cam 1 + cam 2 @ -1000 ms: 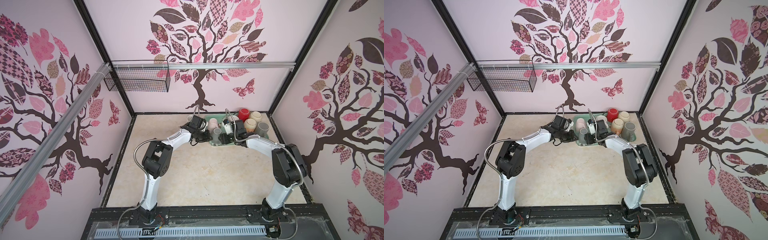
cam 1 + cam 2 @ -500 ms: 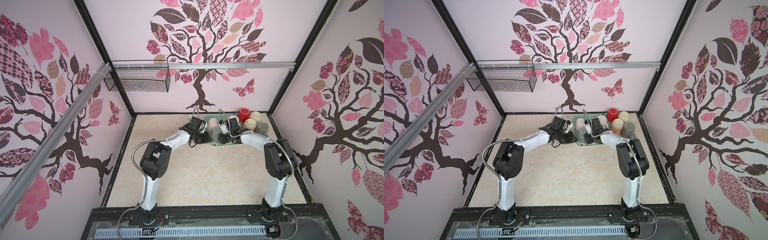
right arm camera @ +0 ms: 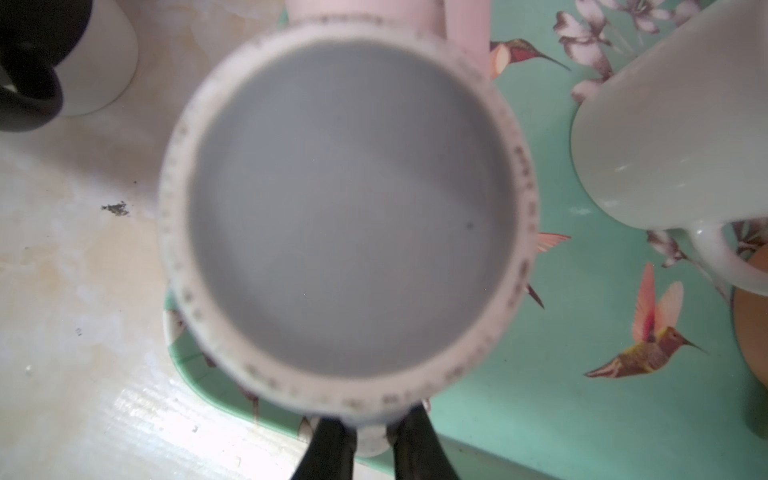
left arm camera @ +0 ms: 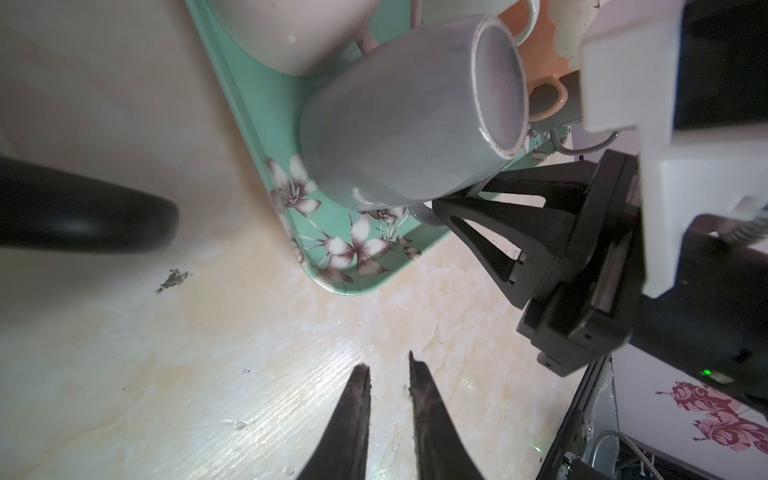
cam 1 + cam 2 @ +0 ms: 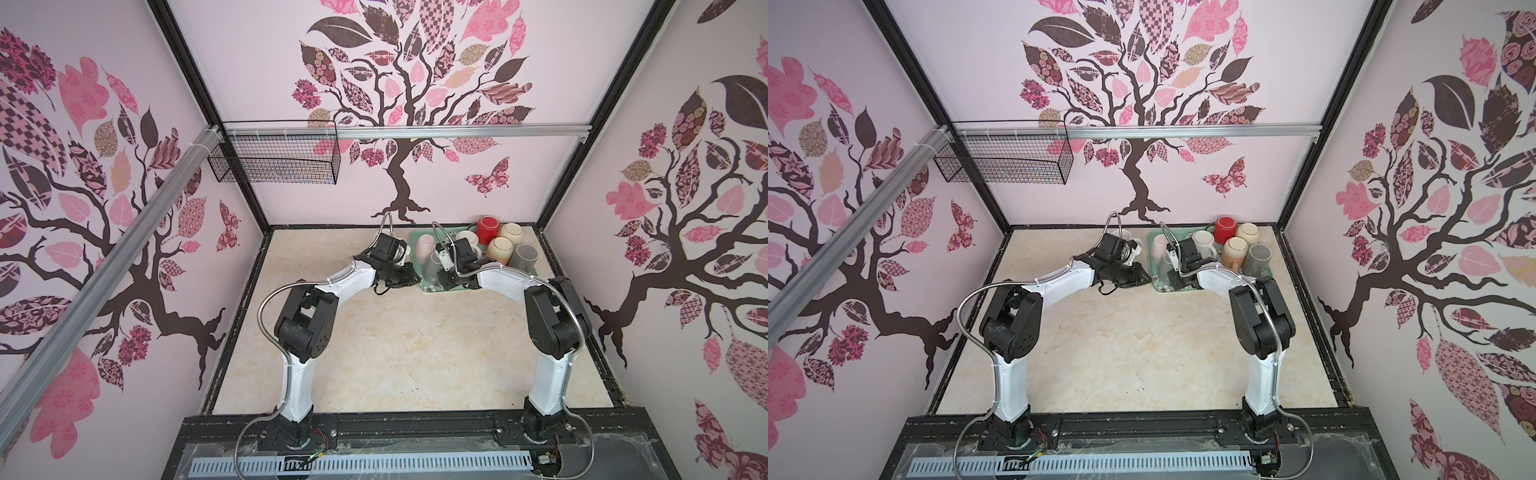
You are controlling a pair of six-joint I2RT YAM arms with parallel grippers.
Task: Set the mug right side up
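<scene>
A grey mug [image 5: 432, 266] [image 5: 1166, 264] stands mouth down at the front left corner of the teal flowered tray [image 5: 430, 289]. In the right wrist view its flat base [image 3: 353, 199] fills the frame, blurred. My right gripper [image 3: 370, 432] is shut on the mug's handle, which shows between the fingers; in the left wrist view the right gripper [image 4: 453, 208] reaches in beside the mug [image 4: 399, 124]. My left gripper [image 4: 386, 368] [image 5: 409, 280] hovers over bare table just off the tray's corner, slightly open and holding nothing.
Further back, the tray [image 3: 540, 374] holds several inverted mugs: pink [image 5: 426, 245], white [image 5: 467, 239], red [image 5: 488, 228], cream [image 5: 511, 233] and another grey one [image 5: 524, 255]. A white mug [image 5: 1129, 239] stands off the tray behind my left wrist. A wire basket [image 5: 274, 158] hangs on the back wall.
My right gripper has shifted left to the grey mug and shut on its handle. The left gripper has hardly moved.
</scene>
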